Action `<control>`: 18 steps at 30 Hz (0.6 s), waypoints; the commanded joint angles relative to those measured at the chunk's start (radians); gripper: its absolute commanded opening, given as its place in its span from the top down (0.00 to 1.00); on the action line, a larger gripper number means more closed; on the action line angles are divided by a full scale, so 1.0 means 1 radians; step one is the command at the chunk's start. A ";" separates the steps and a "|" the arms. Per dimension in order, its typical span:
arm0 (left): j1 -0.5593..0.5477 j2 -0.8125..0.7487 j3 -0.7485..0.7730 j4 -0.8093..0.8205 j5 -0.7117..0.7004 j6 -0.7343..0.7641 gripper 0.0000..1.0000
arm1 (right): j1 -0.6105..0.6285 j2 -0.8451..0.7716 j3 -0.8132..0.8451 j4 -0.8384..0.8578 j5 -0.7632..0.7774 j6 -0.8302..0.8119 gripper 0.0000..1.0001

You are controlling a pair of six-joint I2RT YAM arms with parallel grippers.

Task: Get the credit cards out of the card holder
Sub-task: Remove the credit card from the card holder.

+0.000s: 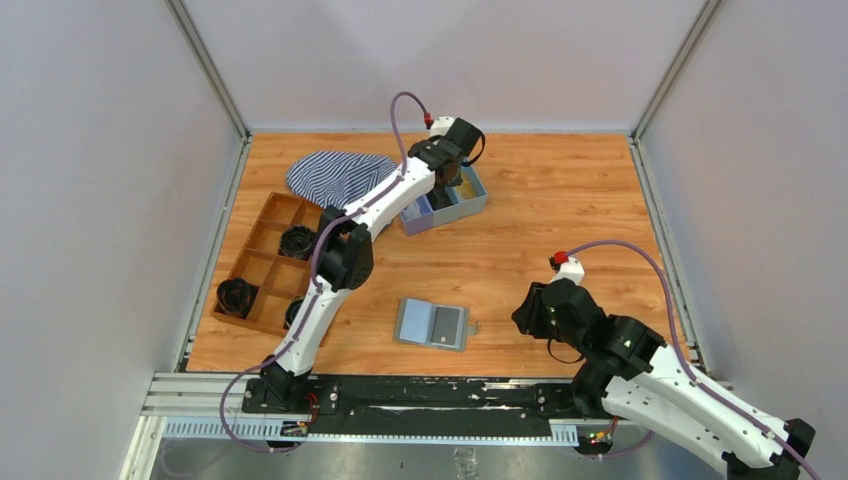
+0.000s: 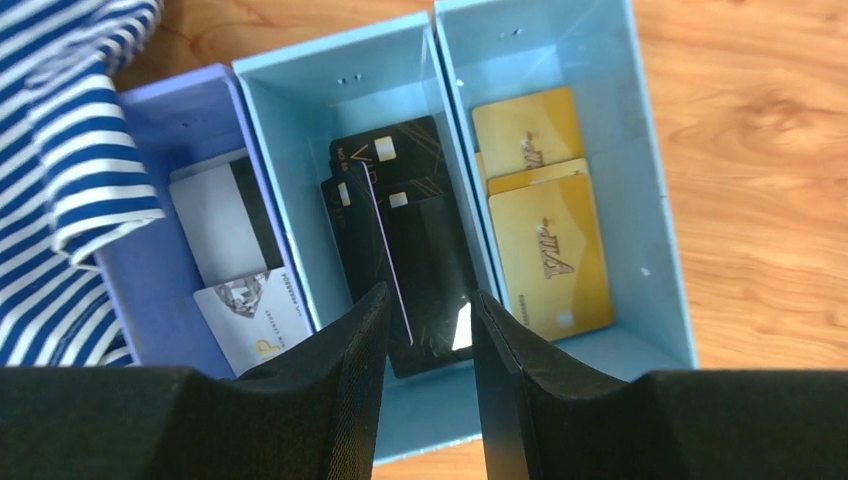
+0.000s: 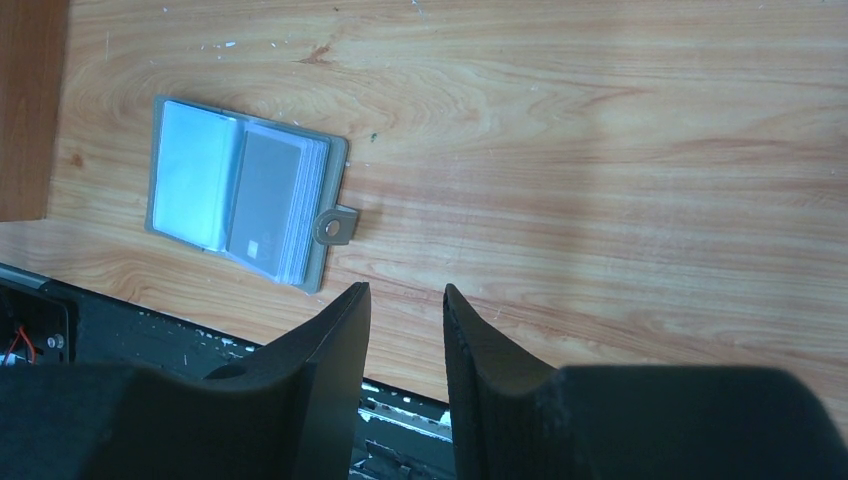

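At nine o'clock on the counter (image 1: 560,220) sits a brown divider tray (image 1: 262,258), with a striped cloth (image 1: 335,175) at eleven; neither matters to this job. Toward twelve, the left arm (image 1: 330,270) reaches over the blue tray (image 1: 478,203). The left jaws hang parted above its middle compartment with nothing between them. Black cards (image 2: 415,260) lie loose below, with pale cards (image 2: 215,230) in the compartment at their nine o'clock and gold cards (image 2: 545,250) at their three. I judge this to be the drop-off end of a cycle. The clean move is straight up, clear of the compartment walls, without nudging the black card that seems to lean on edge.

At six o'clock, near the front edge, the card holder (image 1: 432,324) lies open and flat. A grey card (image 3: 268,195) shows in its right-hand sleeves, not yet out, and the snap tab (image 3: 335,225) juts out beside them. The right jaws hover at about four o'clock, well apart from the holder, parted and empty.

For the next pull, one pair of jaws should pin the bare leaf. The other should pinch only the card's exposed edge and draw it along the sleeve's mouth; I cannot tell which way that mouth faces. The likely fault is the light holder sliding or lifting along with the card.
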 commanded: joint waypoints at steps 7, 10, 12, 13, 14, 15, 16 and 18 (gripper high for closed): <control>0.007 0.105 0.000 -0.008 0.001 -0.042 0.60 | -0.011 0.005 -0.012 -0.032 0.004 0.003 0.63; 0.007 0.114 -0.006 -0.008 -0.019 -0.044 0.60 | -0.011 0.007 -0.012 -0.032 0.005 0.004 0.63; 0.007 0.117 -0.011 -0.008 -0.028 -0.046 0.61 | -0.011 0.009 -0.012 -0.032 0.005 0.002 0.63; 0.007 0.119 -0.013 -0.008 -0.031 -0.047 0.61 | -0.011 0.011 -0.012 -0.032 0.006 0.002 0.63; 0.008 0.122 -0.013 -0.008 -0.031 -0.046 0.62 | -0.011 0.013 -0.011 -0.032 0.005 0.001 0.63; 0.007 0.124 -0.013 -0.008 -0.031 -0.047 0.63 | -0.011 0.016 -0.011 -0.032 0.006 0.000 0.63; 0.008 0.128 -0.012 -0.008 -0.030 -0.047 0.64 | -0.011 0.019 -0.011 -0.032 0.006 0.000 0.63; 0.008 0.131 -0.011 -0.007 -0.024 -0.047 0.69 | -0.011 0.023 -0.008 -0.032 0.006 -0.002 0.63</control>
